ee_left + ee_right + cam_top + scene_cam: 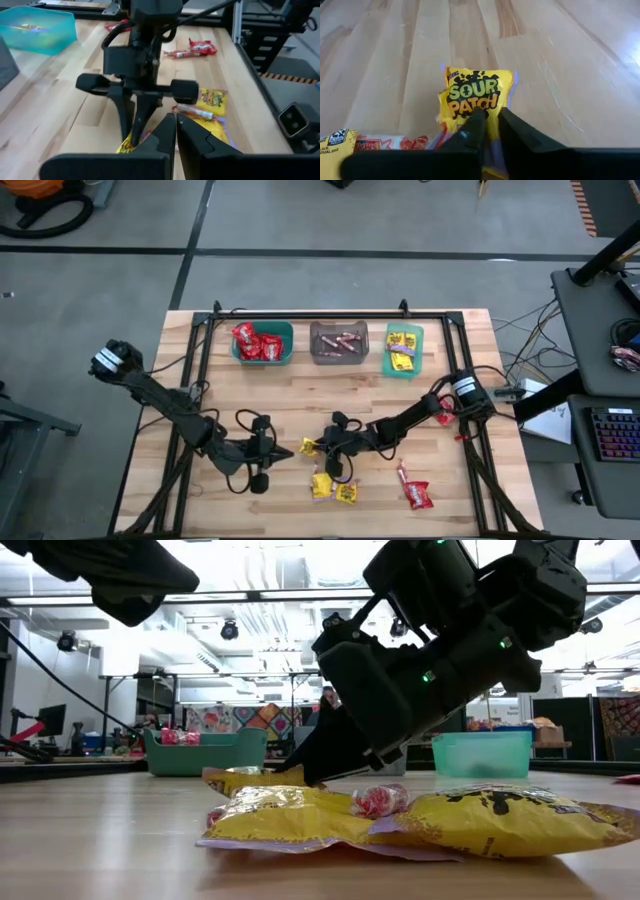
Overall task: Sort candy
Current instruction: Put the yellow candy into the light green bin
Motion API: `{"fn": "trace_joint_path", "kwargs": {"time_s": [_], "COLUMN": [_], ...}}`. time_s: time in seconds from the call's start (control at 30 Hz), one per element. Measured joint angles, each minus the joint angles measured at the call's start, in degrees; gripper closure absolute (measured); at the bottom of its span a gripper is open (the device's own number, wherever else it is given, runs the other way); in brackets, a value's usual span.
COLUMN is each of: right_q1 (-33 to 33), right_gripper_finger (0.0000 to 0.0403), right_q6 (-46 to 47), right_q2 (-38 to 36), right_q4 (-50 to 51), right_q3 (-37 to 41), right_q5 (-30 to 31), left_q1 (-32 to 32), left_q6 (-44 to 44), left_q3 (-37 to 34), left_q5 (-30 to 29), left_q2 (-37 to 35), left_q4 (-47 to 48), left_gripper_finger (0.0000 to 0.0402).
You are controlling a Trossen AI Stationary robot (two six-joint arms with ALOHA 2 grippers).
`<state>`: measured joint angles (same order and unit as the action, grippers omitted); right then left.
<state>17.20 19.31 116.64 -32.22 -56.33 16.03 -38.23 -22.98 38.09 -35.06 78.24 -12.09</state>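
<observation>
My right gripper (319, 448) is shut on a yellow Sour Patch packet (475, 94), near the table's middle, toward the near edge. My left gripper (287, 452) is shut just left of that packet and touches nothing; its closed fingers (176, 136) point at the right gripper. Two more yellow packets (333, 488) lie flat near the near edge, with a pinkish stick (193, 111) on them. A red packet (418, 496) and another stick (403, 473) lie to their right. The teal bin (262, 343) holds red packets, the grey bin (338, 342) sticks, the green bin (403, 350) yellow packets. My right gripper pinches the yellow packet between its two fingers at one end edge (489, 116). The fingers (131, 125) slant down from the table's right. The packet reaches out beyond the fingertips, low over the wood; whether it rests on the table I cannot tell.
The three bins stand in a row along the far edge. A black frame rail (330, 312) runs round the table. Bare wood lies between the bins and the grippers. Another red packet (443, 412) sits by the right arm's base.
</observation>
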Motion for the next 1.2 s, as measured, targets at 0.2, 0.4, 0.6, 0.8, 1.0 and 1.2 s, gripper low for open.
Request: {"fn": "trace_joint_path", "kwargs": {"time_s": [0.2,0.4,0.6,0.8,1.0,1.2], "right_q1": [-0.34,-0.59,-2.07,-6.22,-17.43,-27.63], "right_gripper_finger": [0.0392,0.0394,0.0394,0.0394,0.0394,0.0394], "right_q6": [-0.77,-3.89,-3.84,-1.18,24.13,34.79], "right_q2": [-0.83,-7.77,-18.57,-31.08,-40.22,-42.45], "right_q4": [0.79,5.64,19.11,43.92,80.12,82.44], "right_q3": [-0.45,-0.32,-0.40,-0.42,0.23,5.53], "right_q5": [-0.27,-0.15,3.32,19.06,35.02,33.78], "left_q1": [-0.01,-0.21,-0.21,-0.21,-0.21,-0.19], "left_q6": [-1.66,-4.91,-6.52,-6.25,-6.49,-5.88], "left_q3": [-0.01,-0.01,0.17,0.38,0.38,0.36], "left_q5": [-0.77,-1.76,-7.32,-8.42,-8.42,-8.51], "left_q2": [0.24,0.16,-0.41,-0.66,-0.66,-0.66], "left_q4": [1.64,4.98,5.51,7.02,7.15,7.12], "left_gripper_finger": [0.0402,0.0402,0.0402,0.0402,0.0402,0.0402]}}
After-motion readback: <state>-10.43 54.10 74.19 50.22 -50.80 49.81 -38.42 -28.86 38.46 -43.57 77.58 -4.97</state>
